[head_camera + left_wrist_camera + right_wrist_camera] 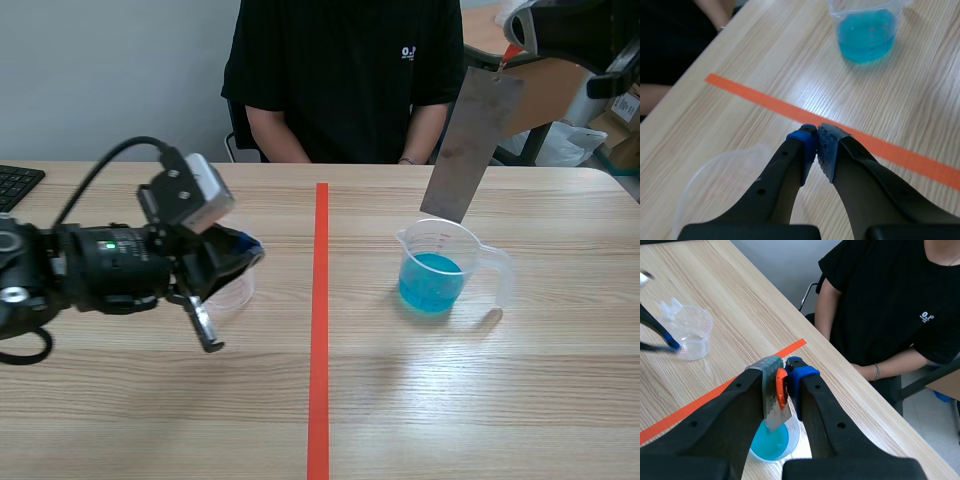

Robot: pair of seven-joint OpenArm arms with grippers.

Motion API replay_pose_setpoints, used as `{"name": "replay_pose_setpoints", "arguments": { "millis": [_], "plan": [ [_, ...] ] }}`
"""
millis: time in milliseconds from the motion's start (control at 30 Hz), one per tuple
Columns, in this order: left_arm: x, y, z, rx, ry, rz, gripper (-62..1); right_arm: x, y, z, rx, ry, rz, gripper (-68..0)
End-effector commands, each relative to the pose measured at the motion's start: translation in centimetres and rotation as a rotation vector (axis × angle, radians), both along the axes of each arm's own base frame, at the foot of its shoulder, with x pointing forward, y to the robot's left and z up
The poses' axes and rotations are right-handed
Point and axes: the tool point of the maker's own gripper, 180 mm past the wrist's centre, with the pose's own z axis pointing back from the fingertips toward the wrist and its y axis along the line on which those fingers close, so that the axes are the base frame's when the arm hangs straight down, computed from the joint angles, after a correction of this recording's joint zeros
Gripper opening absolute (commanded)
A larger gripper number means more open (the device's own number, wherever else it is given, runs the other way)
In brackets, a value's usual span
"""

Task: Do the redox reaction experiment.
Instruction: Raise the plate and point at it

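Currently I log jug (437, 240) of blue liquid (430, 283), empty cup (688, 331); right pincer (784, 385) grips plate (470, 145) above jug, left pincer (816, 147) closed.

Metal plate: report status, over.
Right gripper shut on metal plate, hanging over the beaker of blue liquid, not dipped. Left gripper shut, empty, by clear cup. Nothing in the way.

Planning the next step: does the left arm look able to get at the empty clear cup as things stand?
Probably yes. The empty clear cup sits close beside and below the left gripper, with nothing between them. Its fingers are shut, so they would have to open first.
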Motion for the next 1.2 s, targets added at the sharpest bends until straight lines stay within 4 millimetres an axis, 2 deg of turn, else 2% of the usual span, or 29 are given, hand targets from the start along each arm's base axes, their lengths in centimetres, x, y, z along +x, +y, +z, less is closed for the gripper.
{"name": "replay_pose_setpoints", "arguments": {
  "millis": [0, 133, 333, 633, 767, 933, 1167],
  "plan": [
    [-1.0, 1.2, 0.9, -0.021, -0.001, 0.013, -56.5, 0.2, -0.2, 1.1, 0.008, -0.034, -0.002, -66.0],
    [-4.0, 5.7, 0.4, 0.009, 0.056, 0.105, -56.5, 0.2, -0.2, 1.1, 0.008, -0.034, -0.002, -66.0],
    [-7.8, 12.4, -2.0, 0.059, 0.146, 0.335, -56.5, 0.2, -0.2, 1.1, 0.008, -0.034, -0.002, -66.0],
    [-15.1, 18.7, -5.1, 0.083, 0.307, 0.62, -56.5, 0.2, -0.3, 1.1, 0.003, -0.039, -0.005, -66.0],
    [-18.3, 20.4, -6.0, 0.089, 0.362, 0.733, -56.5, 0.3, -0.3, 1.1, 0.0, -0.041, -0.007, -66.0],
    [-21.6, 20.8, -6.9, 0.075, 0.43, 0.831, -56.5, 0.3, -0.3, 1.0, -0.001, -0.043, -0.008, -66.0],
    [-24.1, 20.8, -8.0, 0.072, 0.483, 0.94, -56.5, 0.4, -0.5, 0.7, 0.001, -0.039, -0.016, -66.0]
  ]
}}
